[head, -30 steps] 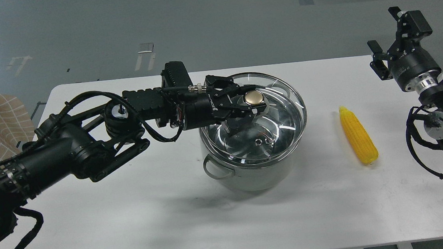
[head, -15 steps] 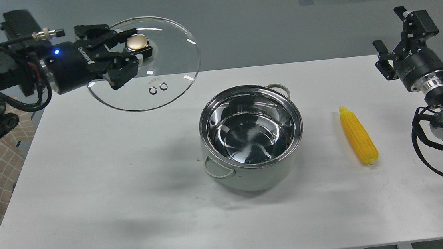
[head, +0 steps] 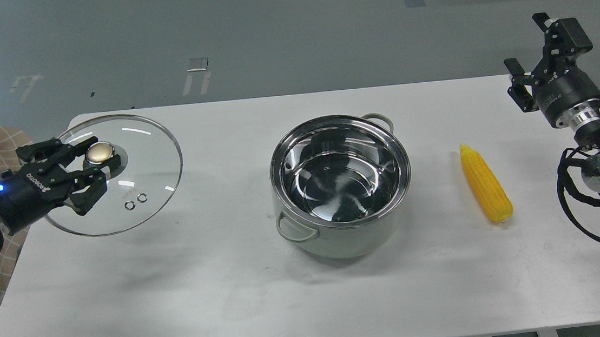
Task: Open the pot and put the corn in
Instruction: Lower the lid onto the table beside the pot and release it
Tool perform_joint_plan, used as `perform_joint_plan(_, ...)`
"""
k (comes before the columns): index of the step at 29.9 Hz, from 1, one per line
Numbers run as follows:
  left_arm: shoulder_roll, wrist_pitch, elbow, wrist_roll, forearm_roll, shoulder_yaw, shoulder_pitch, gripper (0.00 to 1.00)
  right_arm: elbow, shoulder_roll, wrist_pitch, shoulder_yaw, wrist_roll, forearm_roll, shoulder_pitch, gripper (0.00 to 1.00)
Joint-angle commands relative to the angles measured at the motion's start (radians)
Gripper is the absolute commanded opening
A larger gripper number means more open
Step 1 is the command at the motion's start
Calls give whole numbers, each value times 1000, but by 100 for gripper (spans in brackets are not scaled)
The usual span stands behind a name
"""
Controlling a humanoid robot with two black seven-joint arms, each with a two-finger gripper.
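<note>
Bright, even overhead light, sharp focus throughout, soft diffuse shadows on the white tabletop (head: 225,305) near and left of the pot (head: 340,186), mirror-like reflections inside its steel bowl, small white glints along the glass lid (head: 131,167), no visible motion blur.

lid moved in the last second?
Yes. The lid, gripped by the left gripper, went from on the pot to the table's left end.
</note>
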Motion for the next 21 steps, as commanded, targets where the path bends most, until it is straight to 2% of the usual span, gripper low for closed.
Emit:
perform_joint_plan(1, -100, 3, 126, 0, -26, 2, 32, 14, 0, 3, 0, 0, 0, 0, -2, 100)
perform_joint_plan(6, -192, 3, 223, 0, -46, 3, 60, 14, 0, 4, 0, -2, 0, 0, -2, 100)
perform_joint_plan(10, -219, 3, 249, 0, -54, 3, 63, 15, 0, 2, 0, -2, 0, 0, -2, 100)
perform_joint_plan(19, -339, 3, 372, 0, -70, -3, 61, 31, 0, 2, 0, -2, 0, 0, -9, 100)
perform_joint_plan(21, -359, 3, 391, 0, -98, 2, 61, 37, 0, 2, 0, -2, 0, 0, -9, 100)
